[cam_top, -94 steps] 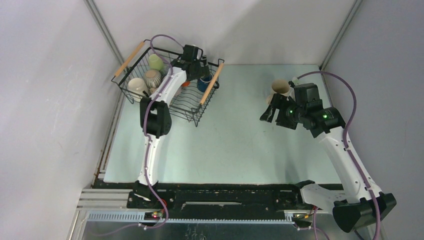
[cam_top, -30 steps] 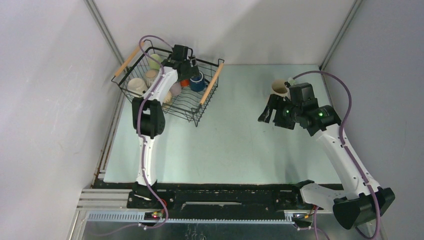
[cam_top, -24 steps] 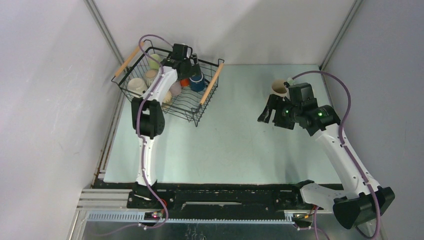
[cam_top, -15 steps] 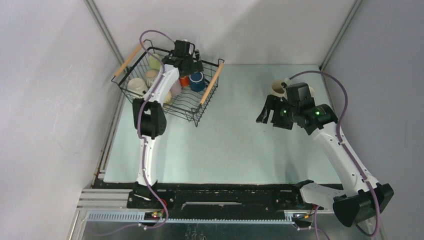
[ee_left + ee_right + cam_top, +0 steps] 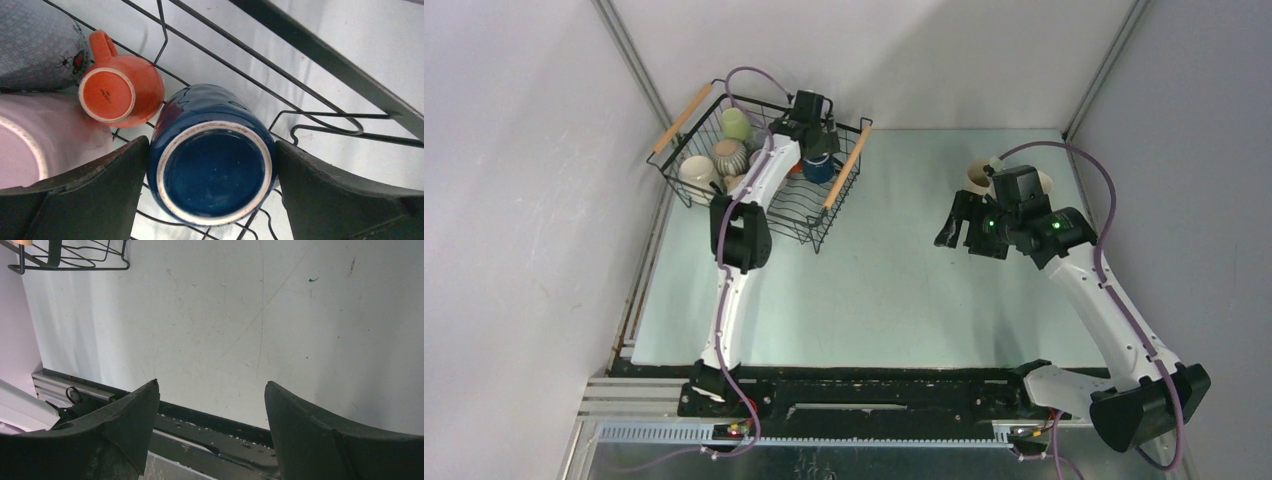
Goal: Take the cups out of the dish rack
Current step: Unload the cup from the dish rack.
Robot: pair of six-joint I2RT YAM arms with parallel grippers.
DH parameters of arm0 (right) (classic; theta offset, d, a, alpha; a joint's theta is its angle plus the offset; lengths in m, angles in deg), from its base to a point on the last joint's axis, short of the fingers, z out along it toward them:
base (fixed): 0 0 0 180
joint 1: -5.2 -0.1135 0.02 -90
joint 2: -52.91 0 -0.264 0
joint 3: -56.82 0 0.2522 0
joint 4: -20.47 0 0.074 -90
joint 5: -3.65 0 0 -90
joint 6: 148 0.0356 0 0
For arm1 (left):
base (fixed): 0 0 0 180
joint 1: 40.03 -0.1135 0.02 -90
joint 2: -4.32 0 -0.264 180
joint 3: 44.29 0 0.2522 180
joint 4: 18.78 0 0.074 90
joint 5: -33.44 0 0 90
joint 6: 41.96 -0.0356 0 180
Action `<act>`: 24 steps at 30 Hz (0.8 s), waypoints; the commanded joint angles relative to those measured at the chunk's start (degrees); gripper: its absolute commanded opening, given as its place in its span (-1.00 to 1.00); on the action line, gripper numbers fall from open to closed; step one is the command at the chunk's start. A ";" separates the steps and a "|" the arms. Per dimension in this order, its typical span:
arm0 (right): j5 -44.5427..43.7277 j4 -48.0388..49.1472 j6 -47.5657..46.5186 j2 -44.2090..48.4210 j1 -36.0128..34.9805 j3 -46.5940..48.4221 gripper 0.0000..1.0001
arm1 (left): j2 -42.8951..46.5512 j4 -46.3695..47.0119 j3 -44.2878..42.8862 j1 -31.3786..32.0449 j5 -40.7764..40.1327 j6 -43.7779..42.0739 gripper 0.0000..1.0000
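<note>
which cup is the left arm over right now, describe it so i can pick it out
Find the black wire dish rack in the table's far left corner, then the end by its right-hand wooden handle. There the left gripper has its fingers spread either side of a navy cup standing upside down, pale foot ring facing up. It is the only dark blue one, next to an orange cup.

each arm had white link shells and black joint housings: left arm, right arm. a purple cable ran along each arm, looping free above the wrist. two green indicator lights glowed on the right wrist housing. the right base block was black. the fingers were matte dark grey, wedge-shaped, with scuffed edges.
</note>
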 commanded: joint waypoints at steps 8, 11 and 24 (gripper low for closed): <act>-0.51 1.85 -1.30 -1.25 -1.44 0.12 0.68 | -2.17 -0.76 -4.34 1.19 -3.71 -3.16 0.94; -0.67 1.93 -1.33 -1.48 -1.82 0.09 0.68 | -2.35 -1.19 -4.20 1.31 -3.77 -3.97 0.76; -0.02 3.12 -1.46 -2.32 -3.18 0.13 0.68 | 2.67 -4.73 -4.29 1.50 -2.42 -8.51 -0.24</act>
